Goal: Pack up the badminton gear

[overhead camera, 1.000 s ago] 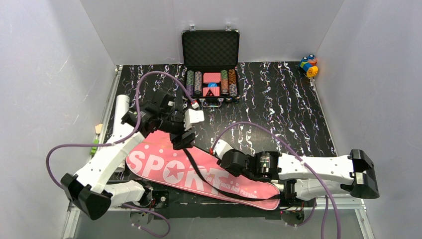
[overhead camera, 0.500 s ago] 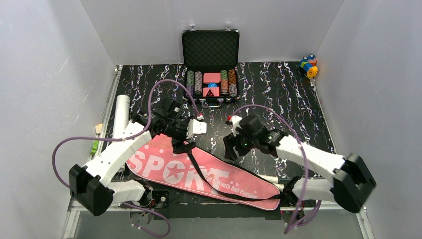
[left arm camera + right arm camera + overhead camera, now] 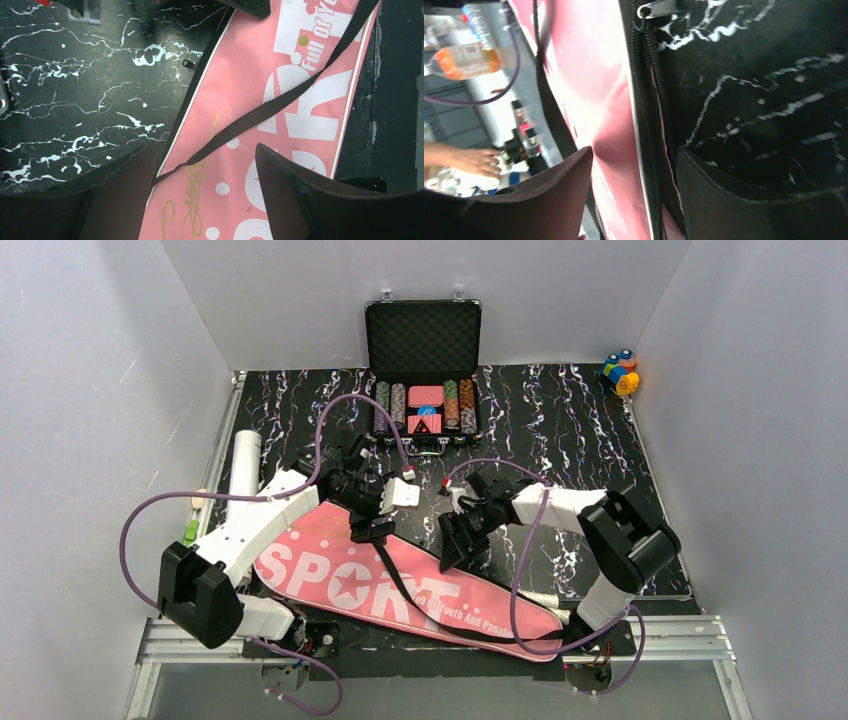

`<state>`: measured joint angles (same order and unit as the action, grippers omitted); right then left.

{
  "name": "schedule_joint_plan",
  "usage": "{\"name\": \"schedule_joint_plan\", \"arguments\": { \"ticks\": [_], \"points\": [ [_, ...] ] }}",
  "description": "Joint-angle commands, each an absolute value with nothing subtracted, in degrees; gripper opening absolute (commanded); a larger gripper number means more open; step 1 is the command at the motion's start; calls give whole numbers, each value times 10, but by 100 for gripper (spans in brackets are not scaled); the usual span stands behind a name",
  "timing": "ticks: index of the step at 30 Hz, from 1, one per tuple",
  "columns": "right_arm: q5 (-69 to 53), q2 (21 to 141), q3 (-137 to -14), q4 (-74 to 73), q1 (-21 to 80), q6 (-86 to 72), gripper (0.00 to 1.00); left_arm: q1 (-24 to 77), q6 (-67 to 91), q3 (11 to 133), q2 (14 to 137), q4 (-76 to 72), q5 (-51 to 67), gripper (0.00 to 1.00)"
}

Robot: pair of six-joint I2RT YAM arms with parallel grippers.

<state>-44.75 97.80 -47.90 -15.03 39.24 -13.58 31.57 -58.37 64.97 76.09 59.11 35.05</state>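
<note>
At the far left, the long white tube (image 3: 243,470) lies along the table (image 3: 560,420) edge, apart from the rest. My left gripper (image 3: 368,530) hangs over the wide end of the pink cover (image 3: 330,575), jaws spread and holding nothing; in the left wrist view the black strap (image 3: 260,112) crosses the pink cloth just past my fingertips. The cover lies flat and slantwise across the near half of the table, "SPORT" in white facing up, its strap slack over it. My right gripper (image 3: 455,540) is low at the cover's far edge, jaws likewise spread, with the black zip (image 3: 646,100) running between them and not pinched. A metal zip pull (image 3: 659,6) sits beyond my fingertips. I judge the step is working that zip, to close the cover or open it; I cannot tell which, nor whether the rackets are inside. Next I would close my right jaws on the cover's zipped edge where they are, and let my left jaws press the cloth so it does not bunch.
</note>
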Motion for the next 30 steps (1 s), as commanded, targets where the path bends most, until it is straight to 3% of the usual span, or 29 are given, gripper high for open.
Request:
{"name": "schedule_joint_plan", "arguments": {
  "ticks": [1, 4, 9, 15, 21, 30],
  "points": [
    [-542, 1024, -478, -110, 394, -147, 66, 314, -592, 646, 722, 587, 367, 71],
    [-560, 1034, -470, -89, 394, -160, 54, 314, -587, 642, 710, 584, 365, 71],
    [-527, 981, -476, -88, 394, -164, 2, 314, -577, 639, 693, 579, 357, 70],
    [-292, 817, -515, -168, 443, -73, 1, 314, -574, 646, 666, 565, 341, 70],
    [75, 703, -528, -163, 573, 37, 1, 312, -545, 674, 642, 497, 292, 70],
    [422, 676, -470, -65, 746, 172, 1, 304, -584, 683, 625, 524, 293, 72]
  ]
}}
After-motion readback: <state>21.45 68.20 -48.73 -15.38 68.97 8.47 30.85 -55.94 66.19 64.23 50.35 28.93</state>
